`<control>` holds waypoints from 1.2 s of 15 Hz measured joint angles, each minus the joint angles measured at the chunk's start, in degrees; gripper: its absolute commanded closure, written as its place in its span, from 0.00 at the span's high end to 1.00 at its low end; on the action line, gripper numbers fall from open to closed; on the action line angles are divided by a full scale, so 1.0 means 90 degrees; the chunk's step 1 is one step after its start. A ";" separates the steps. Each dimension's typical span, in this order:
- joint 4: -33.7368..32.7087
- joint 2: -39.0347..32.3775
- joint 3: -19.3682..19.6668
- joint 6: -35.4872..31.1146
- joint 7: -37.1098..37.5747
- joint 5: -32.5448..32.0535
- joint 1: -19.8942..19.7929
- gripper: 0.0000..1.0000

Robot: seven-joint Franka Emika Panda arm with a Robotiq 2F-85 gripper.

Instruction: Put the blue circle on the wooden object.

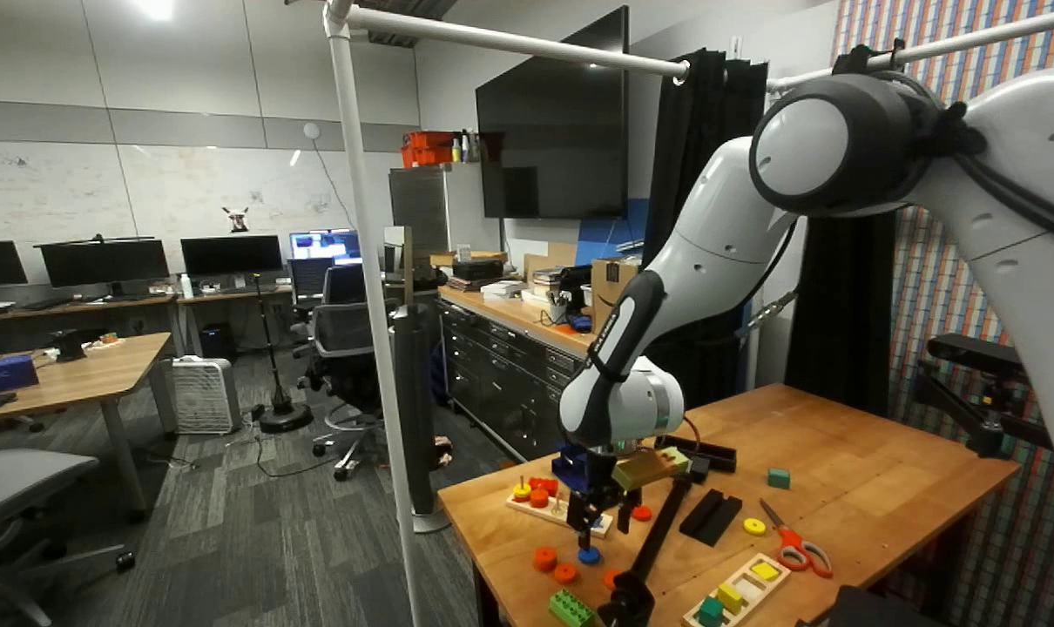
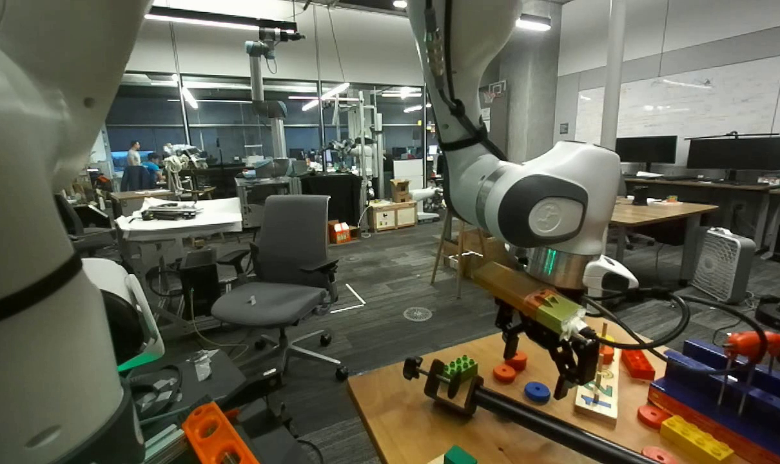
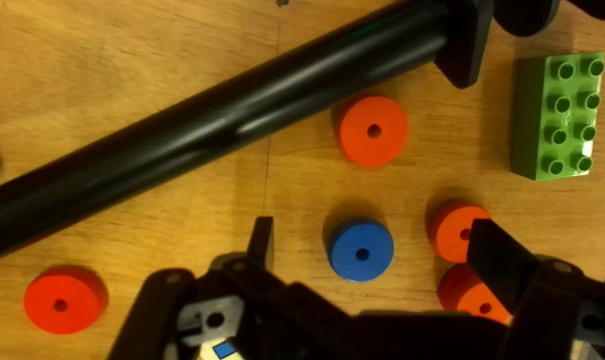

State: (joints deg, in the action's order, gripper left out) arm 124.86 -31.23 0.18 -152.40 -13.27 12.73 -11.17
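Note:
The blue circle [image 3: 361,250] is a thick disc with a centre hole, flat on the table; it also shows in both exterior views [image 1: 589,556] [image 2: 537,392]. The wooden object, a pale board with pegs and numbers [image 2: 609,409], lies beside it, carrying yellow and orange discs; it also shows in an exterior view [image 1: 546,514]. Only a corner of it [image 3: 222,350] shows in the wrist view, behind the gripper. My gripper [image 3: 371,224] is open and empty above the blue circle, which lies between the fingers as seen from the wrist. It shows in both exterior views [image 1: 604,531] [image 2: 537,377].
A black clamp bar [image 3: 222,125] crosses the table near the blue circle. Orange discs [image 3: 373,131] lie around it, two under the right finger in the wrist view. A green brick [image 3: 565,115], scissors [image 1: 793,549] and a second wooden board with blocks [image 1: 749,588] are nearby.

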 measured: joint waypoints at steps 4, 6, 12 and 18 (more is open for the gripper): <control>-0.0243 -0.0281 -0.0022 0.0000 0.0019 -0.0009 -0.0001 1.00; -0.0358 -0.0396 -0.0022 0.0000 0.0047 -0.0014 -0.0001 1.00; -0.0635 -0.0698 -0.0021 -0.0002 0.0132 -0.0031 -0.0001 1.00; -0.0749 -0.0908 0.0057 -0.0270 0.0454 -0.0380 0.0074 1.00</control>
State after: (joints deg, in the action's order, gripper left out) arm 118.12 -39.40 0.69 -154.83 -9.18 9.32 -10.50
